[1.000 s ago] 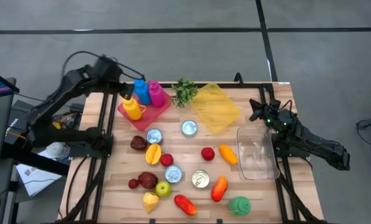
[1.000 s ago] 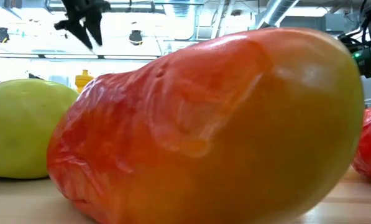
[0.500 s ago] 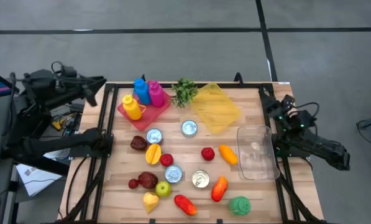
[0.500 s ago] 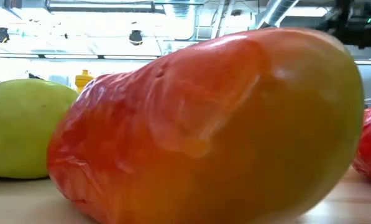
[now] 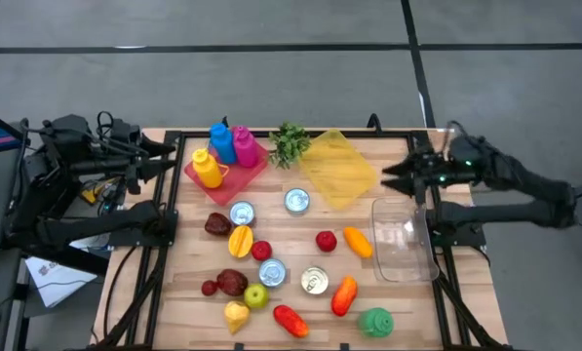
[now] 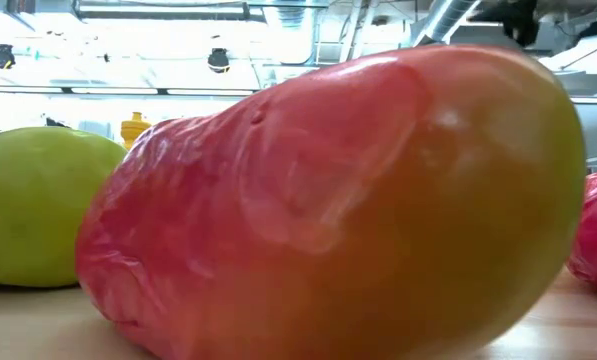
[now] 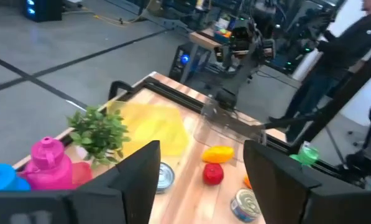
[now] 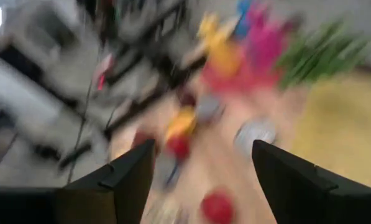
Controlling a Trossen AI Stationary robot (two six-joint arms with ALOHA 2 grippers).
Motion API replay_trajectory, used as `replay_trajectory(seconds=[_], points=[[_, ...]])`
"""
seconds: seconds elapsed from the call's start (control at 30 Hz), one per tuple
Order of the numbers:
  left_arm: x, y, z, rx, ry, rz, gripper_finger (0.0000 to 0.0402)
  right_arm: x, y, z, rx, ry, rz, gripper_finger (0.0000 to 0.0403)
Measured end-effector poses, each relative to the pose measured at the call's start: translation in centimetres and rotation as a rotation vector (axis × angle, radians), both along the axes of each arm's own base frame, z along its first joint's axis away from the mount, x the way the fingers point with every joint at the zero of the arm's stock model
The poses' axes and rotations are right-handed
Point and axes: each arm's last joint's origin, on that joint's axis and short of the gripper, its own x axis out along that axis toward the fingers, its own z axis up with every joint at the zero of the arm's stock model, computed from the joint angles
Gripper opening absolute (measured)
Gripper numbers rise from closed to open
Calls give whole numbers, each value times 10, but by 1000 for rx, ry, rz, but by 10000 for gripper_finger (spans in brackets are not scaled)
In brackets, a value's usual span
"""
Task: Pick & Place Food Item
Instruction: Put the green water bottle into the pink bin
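The wooden table [image 5: 388,302] carries scattered toy food: a clear plastic container [image 5: 403,241] at its right edge, a yellow tray [image 5: 337,168] toward the back, a red tray [image 5: 240,168] holding bottles, then cans, fruits and vegetables in the middle. A glossy orange-red pepper [image 6: 328,200] lies near the table's front edge and fills the low view, hiding nearly everything behind it, beside a green apple [image 6: 33,205]. The right wrist view is blurred by motion. The left gripper [image 5: 166,150] hangs off the table's left rear corner, fingers spread, empty. The right gripper [image 5: 396,175] hovers above the right edge, fingers apart, empty; half a second earlier it was already over that edge.
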Motion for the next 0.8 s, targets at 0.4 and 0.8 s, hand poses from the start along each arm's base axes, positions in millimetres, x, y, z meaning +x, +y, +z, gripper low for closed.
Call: replay_trajectory(seconds=[0.4,0.8], points=[[0,0,0,12,2,-6,218,86,85,57,228,720,314,235],[0,0,2,51,-8,-13,229,104,200,20,510,1132,143,295]])
